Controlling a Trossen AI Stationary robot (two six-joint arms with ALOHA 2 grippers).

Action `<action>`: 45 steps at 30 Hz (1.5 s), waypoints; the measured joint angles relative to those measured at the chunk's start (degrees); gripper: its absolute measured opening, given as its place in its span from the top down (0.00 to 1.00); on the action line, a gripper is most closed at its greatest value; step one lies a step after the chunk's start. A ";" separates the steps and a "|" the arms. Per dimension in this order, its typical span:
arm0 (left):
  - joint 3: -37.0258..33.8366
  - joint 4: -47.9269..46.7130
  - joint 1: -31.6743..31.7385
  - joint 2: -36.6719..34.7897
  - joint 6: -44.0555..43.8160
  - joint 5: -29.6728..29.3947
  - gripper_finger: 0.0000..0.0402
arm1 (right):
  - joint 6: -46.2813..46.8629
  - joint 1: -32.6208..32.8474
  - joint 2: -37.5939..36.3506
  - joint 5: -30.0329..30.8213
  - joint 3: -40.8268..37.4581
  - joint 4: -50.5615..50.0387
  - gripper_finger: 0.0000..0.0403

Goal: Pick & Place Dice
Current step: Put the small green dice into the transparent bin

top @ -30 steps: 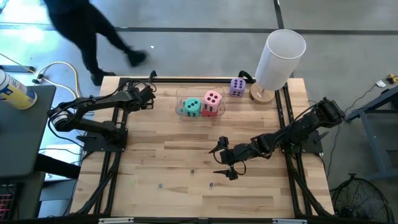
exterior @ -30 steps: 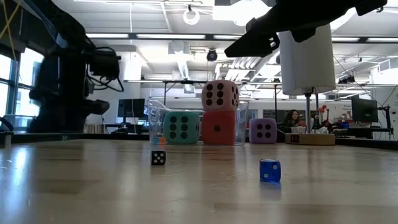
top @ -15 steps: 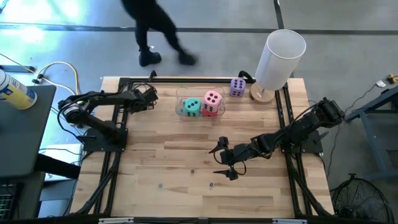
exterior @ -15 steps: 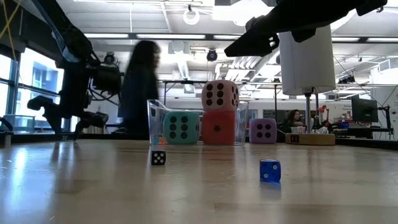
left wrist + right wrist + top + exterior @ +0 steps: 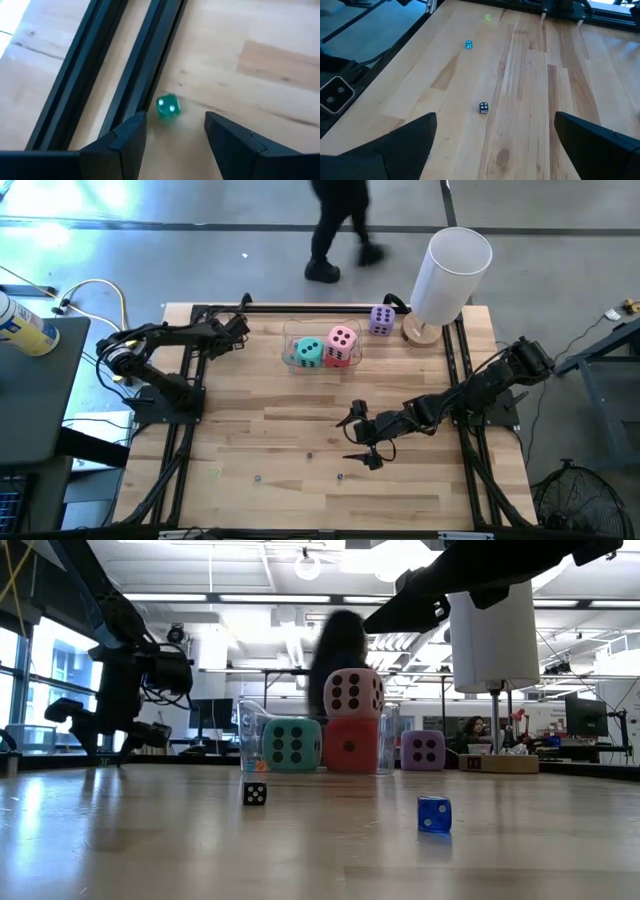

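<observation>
Between the parted, empty fingers of the left hand [image 5: 170, 137], low over the far-left part of the wooden desk [image 5: 300, 430], lies a tiny translucent green die [image 5: 167, 106] just beside a black frame rail [image 5: 145, 75]. Closing well likely means centring on it without catching the rail. Wide open, the right hand [image 5: 362, 438] waits mid-desk, while the soft teal [image 5: 310, 351], pink [image 5: 342, 338] and red dice sit in the clear tub [image 5: 290, 358], the purple one [image 5: 381, 319] beside it.

No legible text or labels anywhere
</observation>
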 joint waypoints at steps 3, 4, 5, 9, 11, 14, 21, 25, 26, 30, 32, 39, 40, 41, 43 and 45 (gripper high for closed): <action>-1.31 3.09 0.92 0.00 0.42 -0.05 0.51 | 0.06 0.00 0.00 -1.16 0.00 0.00 0.02; -1.63 3.95 1.26 0.00 0.64 -0.03 0.51 | 0.20 0.00 0.00 -1.22 0.00 -0.01 0.02; -1.93 4.84 1.64 -0.02 1.25 0.07 0.51 | 0.28 0.00 0.00 -1.22 0.00 -0.01 0.02; -3.11 8.86 2.46 0.00 5.15 0.47 0.51 | 0.30 0.00 0.00 -1.24 0.00 -0.02 0.02; -3.49 9.91 2.51 0.01 5.14 0.45 0.51 | 0.30 0.00 0.00 -1.22 0.00 -0.02 0.02; -4.31 11.65 2.54 0.00 6.19 0.73 0.51 | 0.25 0.00 0.00 -1.12 0.00 0.00 0.02; -4.72 12.97 1.52 0.06 7.87 4.00 0.51 | -0.27 0.00 0.00 -0.95 0.00 -0.01 0.02; -4.72 13.16 -0.56 0.11 7.85 4.09 0.51 | -0.35 -0.11 0.00 -0.74 0.00 0.00 0.02; -4.72 13.12 -1.30 0.11 7.85 4.14 0.51 | -0.35 -0.13 0.00 -0.74 0.00 -0.02 0.02; -4.70 12.81 -4.47 0.11 5.77 4.56 0.51 | -0.35 -0.15 0.00 -0.74 0.00 0.00 0.02; -4.70 12.77 -5.63 0.11 4.38 4.03 0.51 | -0.35 -0.15 0.00 -0.75 0.00 0.00 0.02; -4.74 13.35 -6.32 0.15 3.10 2.91 0.51 | -0.35 -0.15 0.00 -0.76 0.00 0.00 0.02; -4.74 13.55 -6.32 0.15 3.10 2.71 0.51 | -0.35 -0.15 0.00 -0.76 0.00 0.00 0.02; -4.74 13.74 -6.34 0.15 3.10 2.31 0.51 | -0.35 -0.15 0.00 -0.76 0.00 0.00 0.02; -4.76 13.89 -6.38 0.15 3.11 1.46 0.51 | -0.35 -0.15 0.00 -0.76 0.00 0.00 0.02; -4.75 13.96 -6.41 0.15 2.92 1.20 0.51 | -0.35 -0.15 0.00 -0.76 0.00 0.00 0.02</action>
